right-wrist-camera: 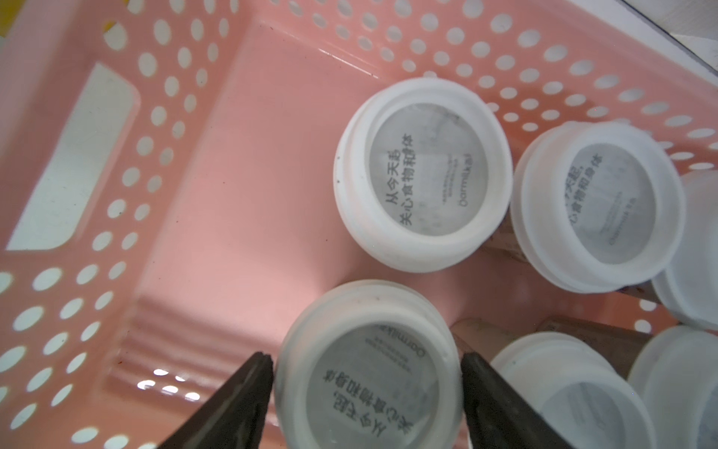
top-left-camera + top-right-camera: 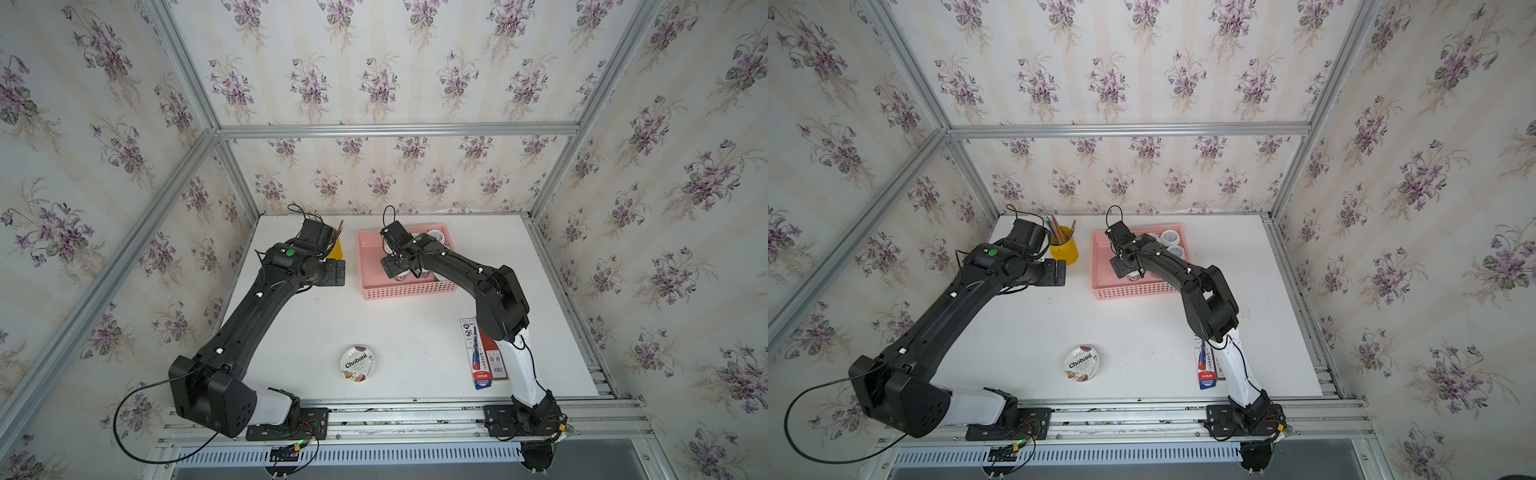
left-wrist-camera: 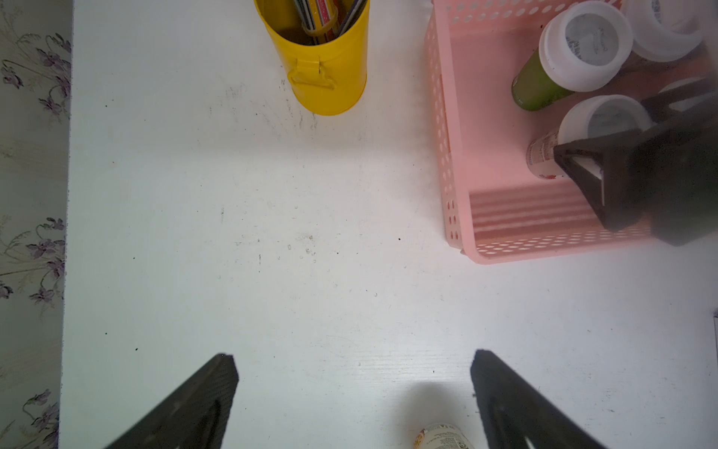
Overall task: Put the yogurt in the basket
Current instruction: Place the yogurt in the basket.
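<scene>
- Pink plastic surrounds my right pincer (image 1: 367, 361), down inside the basket (image 1: 241, 128). Its jaws sit either side of a white-lidded cup (image 1: 369, 392) that seems to stand on the floor. I cannot tell whether I am pinching it or not.
- Other white lids crowd just beside it.
- The Chobani cup (image 2: 358, 363) sits on the table, well apart from the basket.
- Next, I judge: rise straight without nudging neighbours, then fetch that wider cup.
- My left pincer (image 3: 352, 355) hangs wide and empty over the scuffed white table (image 3: 272, 233).
- Violet-flowered wallpaper (image 2: 374, 83) walls the booth.

The Chobani cup (image 2: 1081, 362) sits on the white table (image 2: 1142, 332), well apart from the pink basket (image 2: 1133, 291).
</scene>
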`<state>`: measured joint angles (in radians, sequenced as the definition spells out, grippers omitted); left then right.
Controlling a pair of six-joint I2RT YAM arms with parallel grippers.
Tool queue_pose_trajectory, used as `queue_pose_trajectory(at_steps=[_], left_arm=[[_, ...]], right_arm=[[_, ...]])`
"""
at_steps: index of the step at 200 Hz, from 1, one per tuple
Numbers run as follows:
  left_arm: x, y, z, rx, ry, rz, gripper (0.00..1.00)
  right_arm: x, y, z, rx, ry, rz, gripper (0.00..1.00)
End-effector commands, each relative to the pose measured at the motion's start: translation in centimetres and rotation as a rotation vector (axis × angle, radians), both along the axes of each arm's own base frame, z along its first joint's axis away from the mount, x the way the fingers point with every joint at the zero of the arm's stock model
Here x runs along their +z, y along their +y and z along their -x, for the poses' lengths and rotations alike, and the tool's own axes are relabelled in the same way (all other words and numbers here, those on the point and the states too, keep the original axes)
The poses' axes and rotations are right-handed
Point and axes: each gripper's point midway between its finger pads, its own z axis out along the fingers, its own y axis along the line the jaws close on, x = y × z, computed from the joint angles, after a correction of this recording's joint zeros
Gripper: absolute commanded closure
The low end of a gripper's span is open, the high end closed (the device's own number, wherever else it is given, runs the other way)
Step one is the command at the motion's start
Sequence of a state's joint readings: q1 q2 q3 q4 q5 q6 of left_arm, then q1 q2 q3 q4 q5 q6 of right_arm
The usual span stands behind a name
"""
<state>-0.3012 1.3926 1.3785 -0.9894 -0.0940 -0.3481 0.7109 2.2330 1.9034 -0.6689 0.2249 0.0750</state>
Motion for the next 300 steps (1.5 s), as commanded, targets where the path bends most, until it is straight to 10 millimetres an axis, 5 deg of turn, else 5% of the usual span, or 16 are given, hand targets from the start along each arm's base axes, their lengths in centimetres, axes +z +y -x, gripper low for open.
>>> queue_pose_trajectory(at_steps=[1,136,191,300], left_arm=[[0.5,0.1,-0.2,0.006,-0.02,-0.003,0.01],[0.5,0.2,-0.2,0.009,-0.023,-0.006,0.01],[0.6,0.3,-0.2,0.01,-0.026,-0.007,0.01],[0.6,0.4,-0.1,0.014,-0.027,-0.014,0.01]], right_arm=[[0.5,-0.3,-0.3,-0.009,-0.025,0.007,0.21],[0.9,-1.0,-0.2,-0.016,-0.039,0.034,0.18],[2.4,-0.4,-0.2,-0.008,-0.052,-0.014,0.15],[4.1,2.7,-6.4,-0.072,-0.219,-0.082,0.11]])
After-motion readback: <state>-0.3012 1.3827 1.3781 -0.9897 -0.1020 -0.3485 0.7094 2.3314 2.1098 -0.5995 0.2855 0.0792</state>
